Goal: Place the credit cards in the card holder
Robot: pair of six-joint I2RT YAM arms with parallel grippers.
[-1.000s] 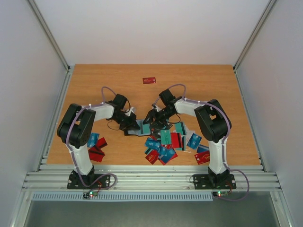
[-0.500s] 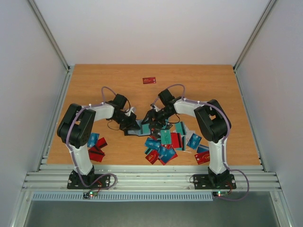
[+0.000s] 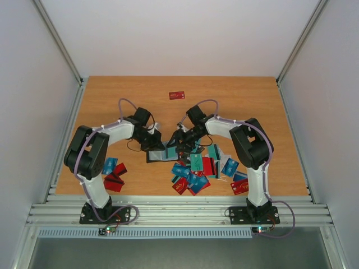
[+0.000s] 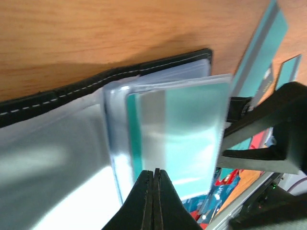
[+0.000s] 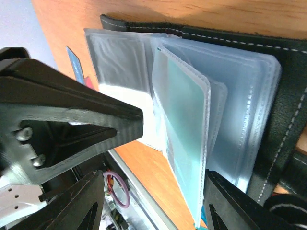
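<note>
Overhead view: my left arm [image 3: 106, 140] and right arm [image 3: 235, 134] reach inward and meet over the card holder [image 3: 154, 157]. It lies open on the counter [image 3: 235, 95], roughly midway between the two arms.

Most of the credit cards [image 3: 193, 171] lie in a loose heap of teal, blue and red just to the right of the holder, under the right arm. A smaller cluster [image 3: 114, 171] sits beside the left arm. One lone red card [image 3: 177, 95] lies well apart, toward the far edge.

Left wrist view: the left jaws are together, and their fingertips [image 4: 145, 201] meet in a single point just above the clear sleeves [image 4: 72, 158] of the holder. The holder's black stitched cover [image 4: 57, 98] lies flat on the wood. A teal card [image 4: 192, 134] sits inside one clear sleeve. A dark finger [image 4: 268, 129] of the right arm stands at that sleeve's outer edge. I cannot tell whether it touches.

Right wrist view: the right jaws stand apart, and I make out no grip on anything. One sleeve leaf [image 5: 184, 143], showing teal, stands up from the open holder between the fingers [image 5: 79, 206]. It is closer to the one beside the cover. The closed left jaws enter from the left, with their tip above the flat sleeves.
</note>
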